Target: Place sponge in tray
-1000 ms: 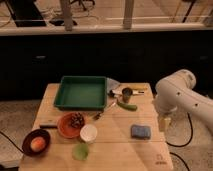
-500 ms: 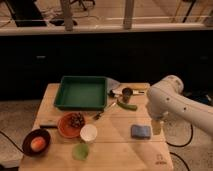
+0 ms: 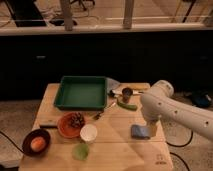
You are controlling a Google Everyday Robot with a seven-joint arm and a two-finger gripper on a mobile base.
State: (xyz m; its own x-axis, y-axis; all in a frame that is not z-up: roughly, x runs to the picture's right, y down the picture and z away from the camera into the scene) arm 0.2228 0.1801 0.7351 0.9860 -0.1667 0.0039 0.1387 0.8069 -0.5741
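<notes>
Since the last look my arm has swung lower and leftward, bringing my gripper [image 3: 151, 129] down at the right edge of the sponge [image 3: 138, 131]; whether it is clamped or parted I cannot tell. The sponge lies on the wooden table [image 3: 117, 152], well apart from the green tray [image 3: 80, 93]. Farther left, the orange plate [image 3: 62, 128] carries a dark pinecone-like lump [image 3: 76, 119], a white cup [image 3: 88, 133] stands just beside it, and the dark bowl [image 3: 27, 140] holds an orange fruit [image 3: 38, 144].
</notes>
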